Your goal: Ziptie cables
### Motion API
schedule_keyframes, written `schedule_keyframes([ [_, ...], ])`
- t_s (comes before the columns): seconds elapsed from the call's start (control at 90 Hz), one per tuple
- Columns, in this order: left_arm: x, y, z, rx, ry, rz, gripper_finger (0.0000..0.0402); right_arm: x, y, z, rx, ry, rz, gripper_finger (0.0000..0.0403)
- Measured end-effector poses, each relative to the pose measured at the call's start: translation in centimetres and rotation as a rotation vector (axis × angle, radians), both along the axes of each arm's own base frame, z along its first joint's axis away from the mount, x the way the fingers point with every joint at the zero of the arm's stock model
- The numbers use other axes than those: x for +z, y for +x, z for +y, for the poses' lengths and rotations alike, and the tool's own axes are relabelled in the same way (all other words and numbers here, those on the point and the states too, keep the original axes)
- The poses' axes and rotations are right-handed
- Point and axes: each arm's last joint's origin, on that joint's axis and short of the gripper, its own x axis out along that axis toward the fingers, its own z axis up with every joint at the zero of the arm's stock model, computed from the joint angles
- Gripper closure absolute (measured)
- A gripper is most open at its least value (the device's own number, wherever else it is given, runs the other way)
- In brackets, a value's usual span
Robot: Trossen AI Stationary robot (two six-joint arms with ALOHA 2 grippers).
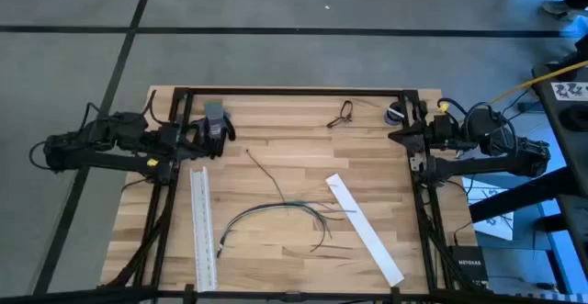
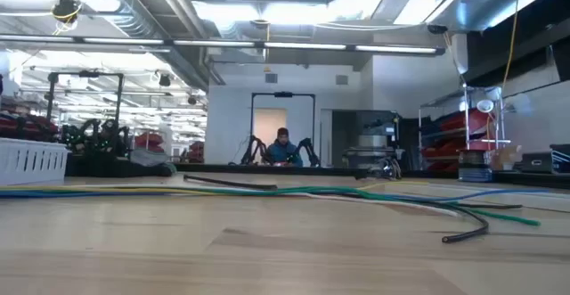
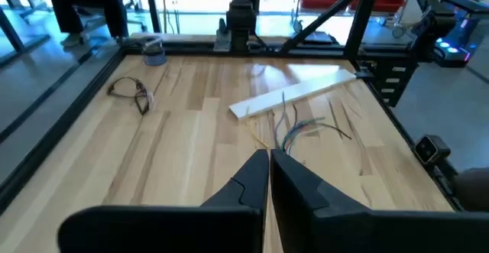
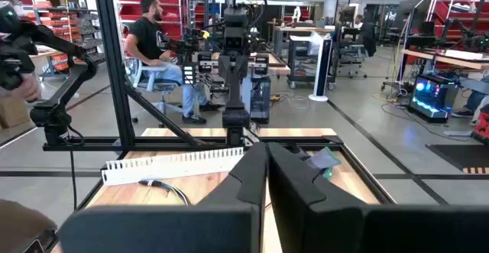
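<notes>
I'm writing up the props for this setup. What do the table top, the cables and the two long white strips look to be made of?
Table top: looks like light wood planks with a matt finish, showing grain and board seams. Cables: thin dark wires, probably plastic-insulated, since they hold loose curves. White strip: flat, smooth and pale, perhaps plastic; hard to be sure. Slotted white strip: comb-like fingered edge in the right wrist view, probably moulded plastic.

cables on table centre, between two strips

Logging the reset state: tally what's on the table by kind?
Cable bunch, dark: 1, the cables
Long white strips: 2, the toothed strip and the flat strip
Small dark wire loop: 1
Small round item, far right corner: 1
Grey-blue item, far left: 1
Total: 6
</notes>
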Motion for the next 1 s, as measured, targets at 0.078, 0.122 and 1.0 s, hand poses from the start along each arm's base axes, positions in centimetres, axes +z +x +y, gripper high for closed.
schedule_keyframes([
  [0.078, 0.8, 0.3, 0.0, -0.005, 0.022, -0.08, 0.0402, 0.0, 0.0, 0.0, 0.0, 0.0, 0.0, 0.0403],
  [0.122, 1.2, 0.6, 0.0, 0.002, -0.003, -0.127, 0.0402, 0.0, 0.0, 0.0, 0.0, 0.0, 0.0, 0.0403],
  [1.0, -4.6, 14.8, 1.2, 0.106, 0.163, 0.229, 0.0402, 0.0, 0.0, 0.0, 0.0, 0.0, 0.006, 0.0403],
])
